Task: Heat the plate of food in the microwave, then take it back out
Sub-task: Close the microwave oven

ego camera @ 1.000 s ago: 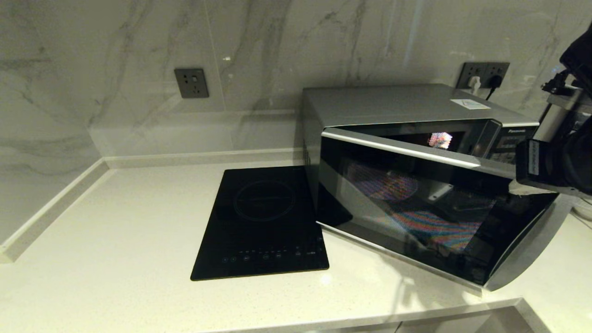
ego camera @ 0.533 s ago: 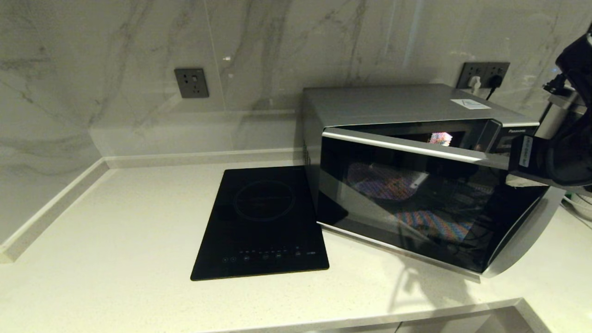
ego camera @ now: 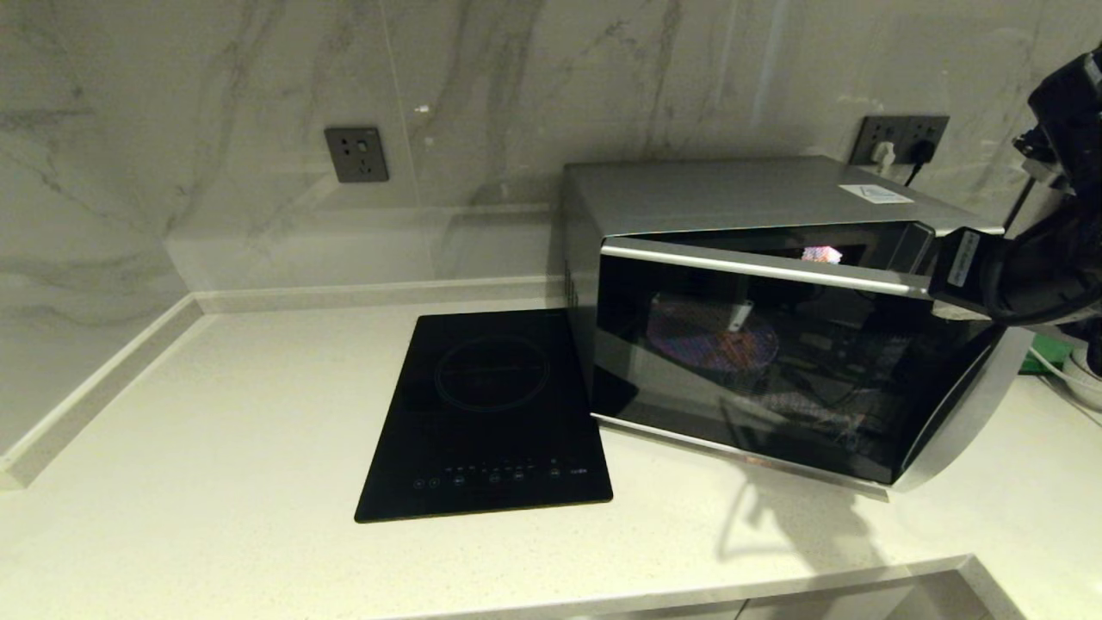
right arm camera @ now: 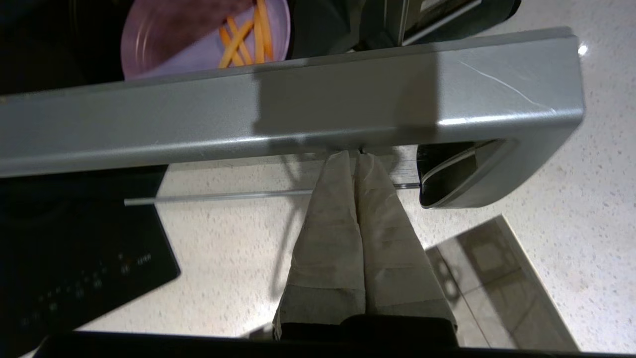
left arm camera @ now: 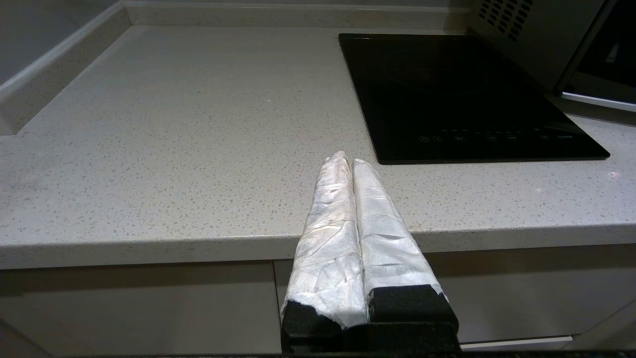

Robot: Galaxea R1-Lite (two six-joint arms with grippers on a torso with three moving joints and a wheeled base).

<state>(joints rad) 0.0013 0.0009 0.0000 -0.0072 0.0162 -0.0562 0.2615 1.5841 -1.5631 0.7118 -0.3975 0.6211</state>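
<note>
The silver-grey microwave (ego camera: pixel 732 194) stands at the back right of the counter, its dark glass door (ego camera: pixel 775 370) ajar by a narrow gap. Inside the cavity lies the lavender plate of food (right arm camera: pixel 198 44), with orange sticks on it. My right gripper (right arm camera: pixel 354 155) is shut, holds nothing, and its wrapped fingertips (right arm camera: pixel 343 169) press against the door's silver edge strip (right arm camera: pixel 298 114) near its free end. The right arm (ego camera: pixel 1016 275) reaches in from the right. My left gripper (left arm camera: pixel 346 160) is shut and empty, parked in front of the counter's front edge.
A flat black induction cooktop (ego camera: pixel 491 413) lies just left of the microwave. Wall sockets (ego camera: pixel 356 155) sit on the marble backsplash, one with plugs (ego camera: pixel 900 138) behind the microwave. White dishware (ego camera: pixel 1085 379) shows at the far right. The counter (ego camera: pixel 215 430) drops off at the front.
The microwave door has swung toward the cavity, narrowing the gap. My right gripper has moved back along with the door's edge.
</note>
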